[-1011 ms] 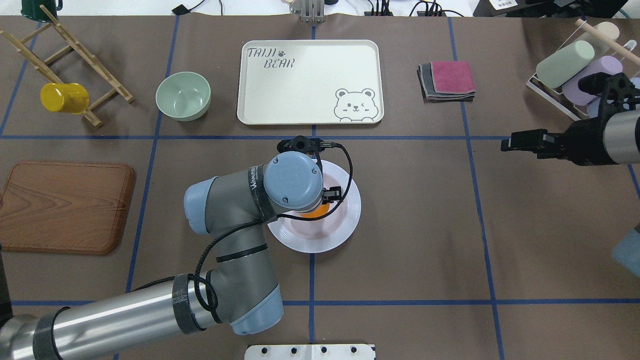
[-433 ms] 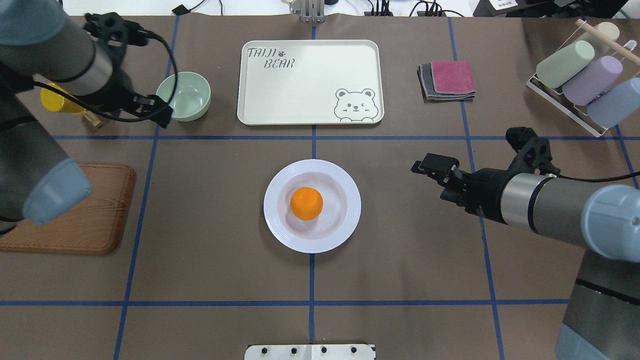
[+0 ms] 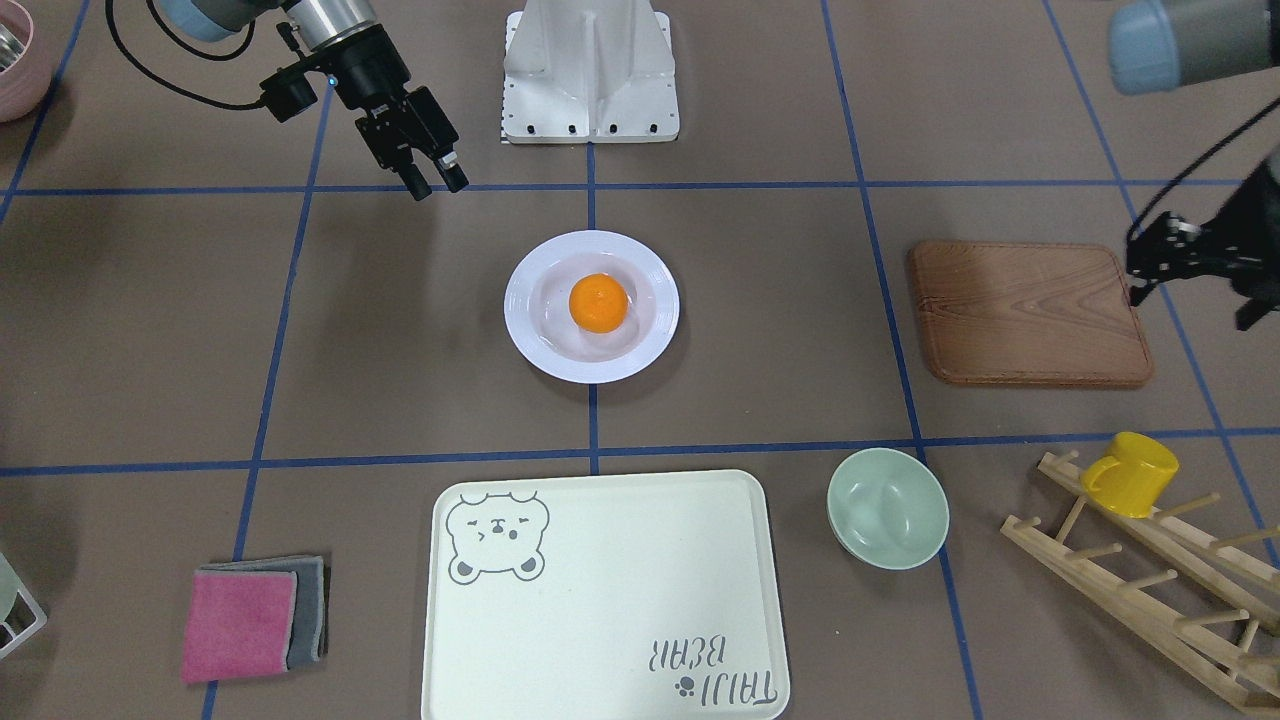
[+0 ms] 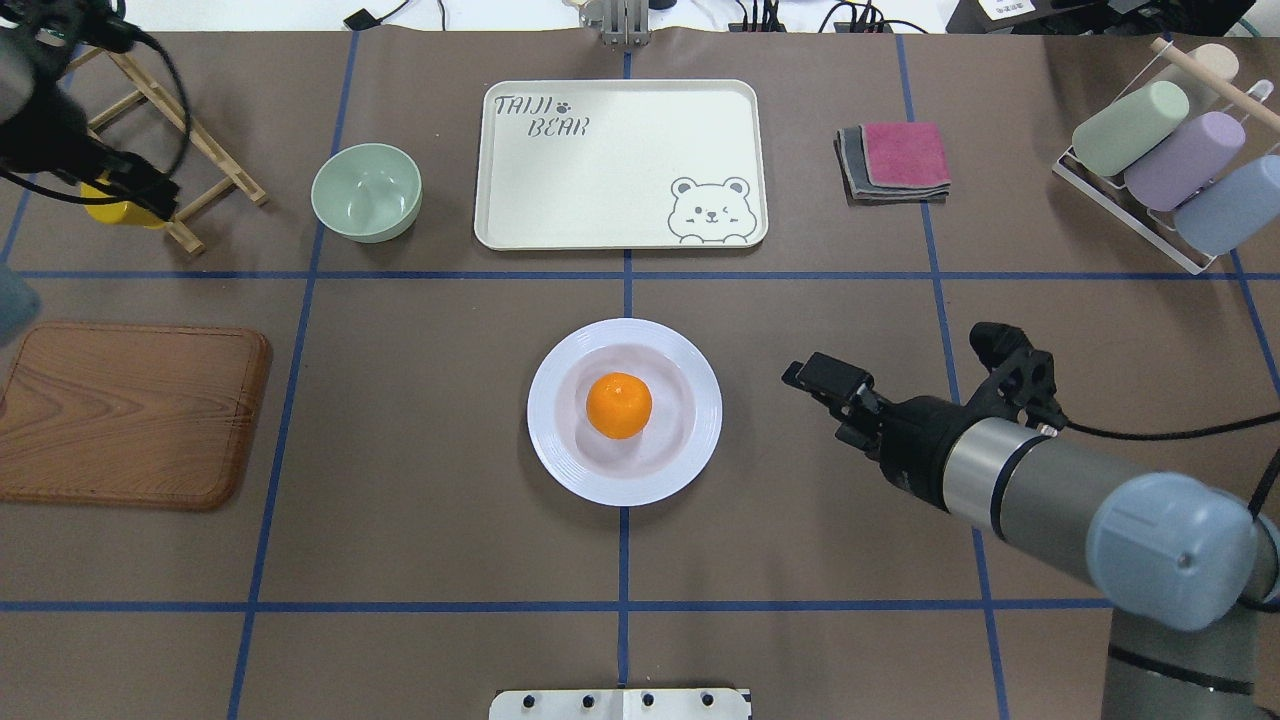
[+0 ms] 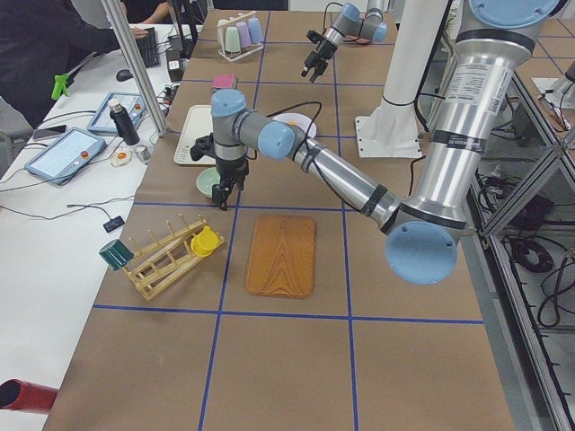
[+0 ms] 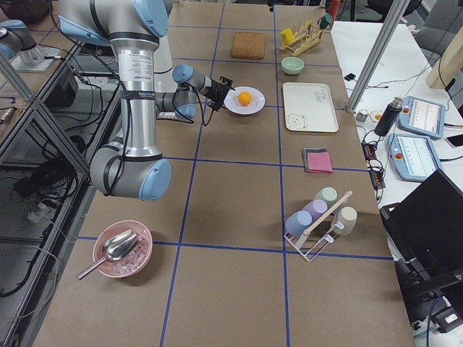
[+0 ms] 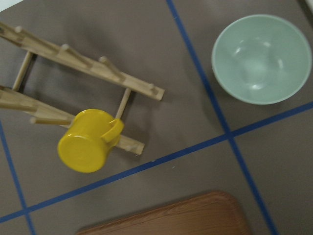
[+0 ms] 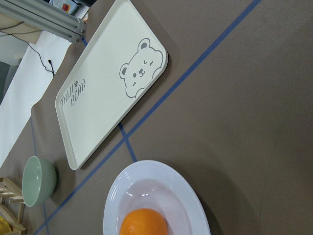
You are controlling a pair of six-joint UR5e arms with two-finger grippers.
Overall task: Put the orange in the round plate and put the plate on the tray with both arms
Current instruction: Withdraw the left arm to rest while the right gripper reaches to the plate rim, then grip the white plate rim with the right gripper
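Observation:
The orange point(image 4: 619, 405) rests in the sunken centre of the round white plate point(image 4: 560, 440), mid-table, with nothing touching it. The cream tray point(image 4: 620, 165) lies flat beyond the plate, bare. My right gripper point(image 4: 800, 372) hovers just right of the plate's rim, pointing at it, and its fingers point(image 3: 455, 180) stand apart, open and holding nothing. My left gripper point(image 5: 221, 203) hangs high over the far left of the table, between the green bowl and the mug rack. Its jaws are open and empty.
A pale green bowl point(image 4: 366, 192) sits left of the tray. A wooden board point(image 4: 130, 415) lies at the left, with a wooden rack and yellow mug point(image 3: 1130, 473) beyond it. Folded cloths point(image 4: 895, 160) and a cup rack point(image 4: 1160, 150) are at the right.
The left arm lifted off the plate and swung away to the far left, leaving the orange in the plate. The right gripper moved in and lower toward the plate's right rim.

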